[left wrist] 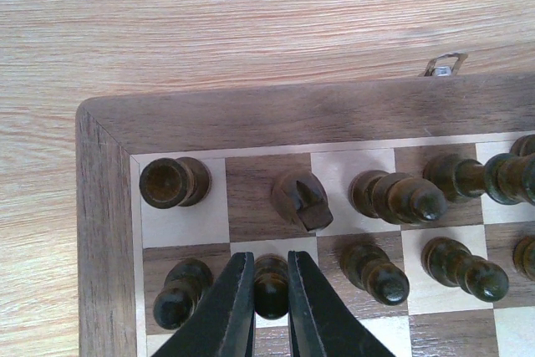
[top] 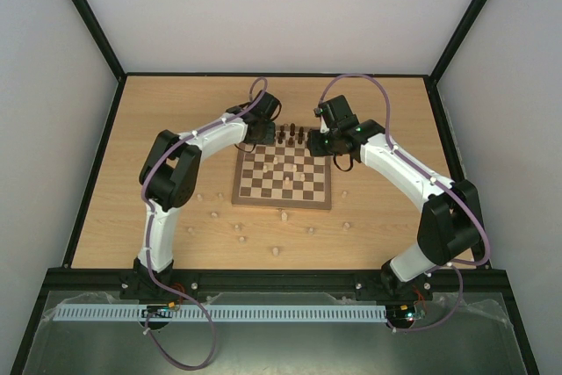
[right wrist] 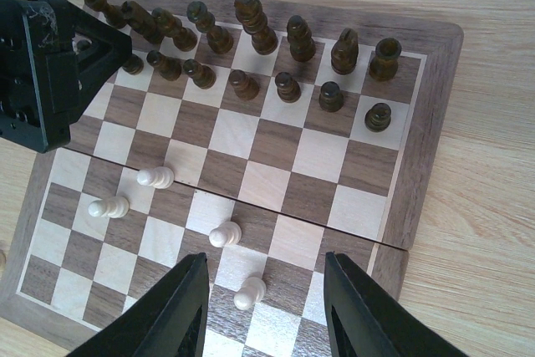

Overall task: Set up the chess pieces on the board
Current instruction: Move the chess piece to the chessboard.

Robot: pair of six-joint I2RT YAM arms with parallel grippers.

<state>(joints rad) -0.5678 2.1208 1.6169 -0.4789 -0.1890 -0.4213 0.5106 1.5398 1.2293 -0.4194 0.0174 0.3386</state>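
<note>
The board (top: 283,205) lies mid-table between both arms. Dark chess pieces (right wrist: 251,18) fill its two far rows. My left gripper (left wrist: 271,272) is at the far left corner, shut on a dark pawn (left wrist: 272,283) standing on a light second-row square, in front of the knight (left wrist: 303,200) and diagonally in front of the rook (left wrist: 171,181). My right gripper (right wrist: 264,261) hangs open above the board's near right part with nothing between its fingers. Below it stand pale pawns (right wrist: 250,293), (right wrist: 225,234), and two more (right wrist: 155,177) are further left.
Several pale pieces (top: 284,214) lie scattered on the tabletop in front of and left of the board, one (top: 345,193) to its right. A metal clasp (left wrist: 443,64) sticks out of the board's far edge. The left gripper's black body (right wrist: 42,64) overhangs the far left corner.
</note>
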